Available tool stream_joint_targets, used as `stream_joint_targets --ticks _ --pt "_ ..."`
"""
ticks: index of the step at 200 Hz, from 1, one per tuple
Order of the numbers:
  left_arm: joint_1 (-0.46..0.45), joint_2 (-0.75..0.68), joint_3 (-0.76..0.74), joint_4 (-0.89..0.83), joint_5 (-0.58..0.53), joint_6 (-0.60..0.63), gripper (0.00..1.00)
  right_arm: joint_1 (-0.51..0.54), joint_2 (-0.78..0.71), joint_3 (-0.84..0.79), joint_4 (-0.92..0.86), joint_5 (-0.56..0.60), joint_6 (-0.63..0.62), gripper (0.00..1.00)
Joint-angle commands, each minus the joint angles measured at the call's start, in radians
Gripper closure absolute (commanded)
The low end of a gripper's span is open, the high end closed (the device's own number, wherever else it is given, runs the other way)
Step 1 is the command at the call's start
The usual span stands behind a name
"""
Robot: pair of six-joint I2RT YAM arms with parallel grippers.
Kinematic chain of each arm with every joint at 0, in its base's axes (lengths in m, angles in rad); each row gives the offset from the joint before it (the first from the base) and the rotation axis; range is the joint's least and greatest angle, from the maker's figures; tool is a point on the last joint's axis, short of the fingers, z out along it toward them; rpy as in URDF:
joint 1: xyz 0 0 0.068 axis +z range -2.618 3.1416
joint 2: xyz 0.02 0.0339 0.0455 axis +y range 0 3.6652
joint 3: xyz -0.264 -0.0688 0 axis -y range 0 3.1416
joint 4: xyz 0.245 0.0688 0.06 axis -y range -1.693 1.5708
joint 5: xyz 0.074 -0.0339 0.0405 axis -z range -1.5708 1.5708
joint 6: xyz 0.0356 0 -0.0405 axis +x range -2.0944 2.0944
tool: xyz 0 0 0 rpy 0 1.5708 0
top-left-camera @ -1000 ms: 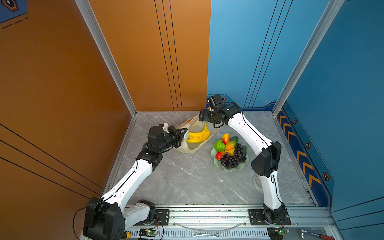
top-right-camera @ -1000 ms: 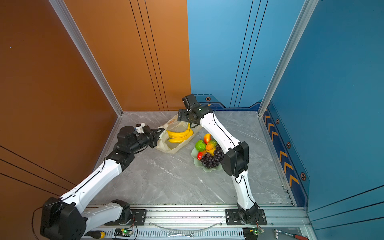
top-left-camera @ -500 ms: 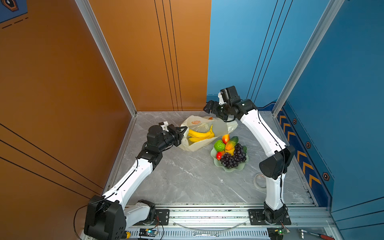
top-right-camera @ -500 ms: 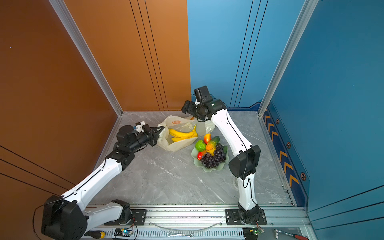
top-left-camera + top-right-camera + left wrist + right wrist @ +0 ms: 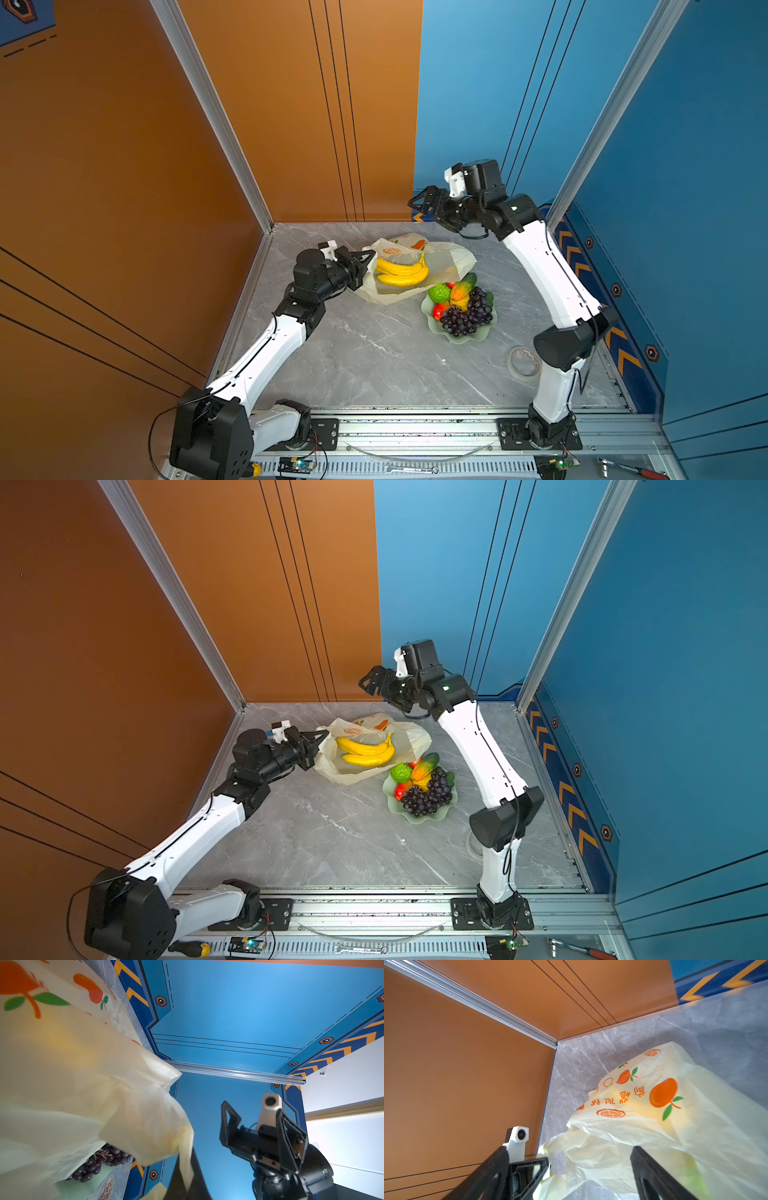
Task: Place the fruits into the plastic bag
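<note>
The plastic bag (image 5: pixel 449 259) (image 5: pixel 411 737) lies at the back middle of the table with its mouth held open. A yellow banana bunch (image 5: pixel 401 272) (image 5: pixel 365 752) lies inside it. My left gripper (image 5: pixel 368 259) (image 5: pixel 187 1167) is shut on the bag's handle loop (image 5: pixel 186 1159) at the bag's left edge. My right gripper (image 5: pixel 419 203) (image 5: pixel 570 1148) hangs open and empty, high above the bag's far side. The other fruits sit in the pale green dish (image 5: pixel 461 336): purple grapes (image 5: pixel 465 316), a bumpy green fruit (image 5: pixel 439 293), a papaya (image 5: pixel 461 289) and a red mango (image 5: pixel 437 311).
The dish stands just right of the bag, nearly touching it. A tape roll (image 5: pixel 524 360) lies near the right arm's elbow. Orange and blue walls close off the left, back and right sides. Tools lie on the front rail.
My right gripper rose from the bag's mouth, up and back toward the rear wall. The bag's top sheet spread out around the bananas. The left gripper kept its hold.
</note>
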Motion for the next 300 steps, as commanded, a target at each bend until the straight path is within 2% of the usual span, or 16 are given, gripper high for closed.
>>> stream_joint_targets --ticks 1,25,69,99,139,194,247,300 --pt "0.006 0.003 0.035 0.023 0.029 0.004 1.00 -0.057 -0.132 0.002 -0.194 0.139 -0.083 0.10" --pt "0.006 0.003 0.032 0.024 0.038 0.004 1.00 -0.146 -0.278 -0.145 -0.307 0.245 -0.128 0.10" --pt "0.008 0.003 0.029 0.015 0.061 0.001 1.00 -0.316 -0.552 -0.555 -0.342 0.209 -0.132 0.12" --pt "0.011 0.004 0.044 -0.042 0.087 0.035 1.00 -0.314 -0.654 -0.752 -0.372 0.219 -0.174 0.12" --pt "0.014 0.004 0.076 -0.119 0.111 0.093 1.00 -0.297 -0.730 -0.987 -0.277 0.208 -0.145 0.11" --pt "0.036 0.016 0.169 -0.321 0.134 0.239 1.00 -0.268 -0.650 -1.142 -0.103 0.203 -0.123 0.11" --pt "0.036 0.045 0.218 -0.360 0.132 0.273 1.00 -0.224 -0.472 -1.106 -0.016 0.220 -0.196 0.11" --pt "0.036 0.051 0.221 -0.349 0.099 0.268 1.00 -0.175 -0.327 -1.041 0.001 0.302 -0.351 0.11"
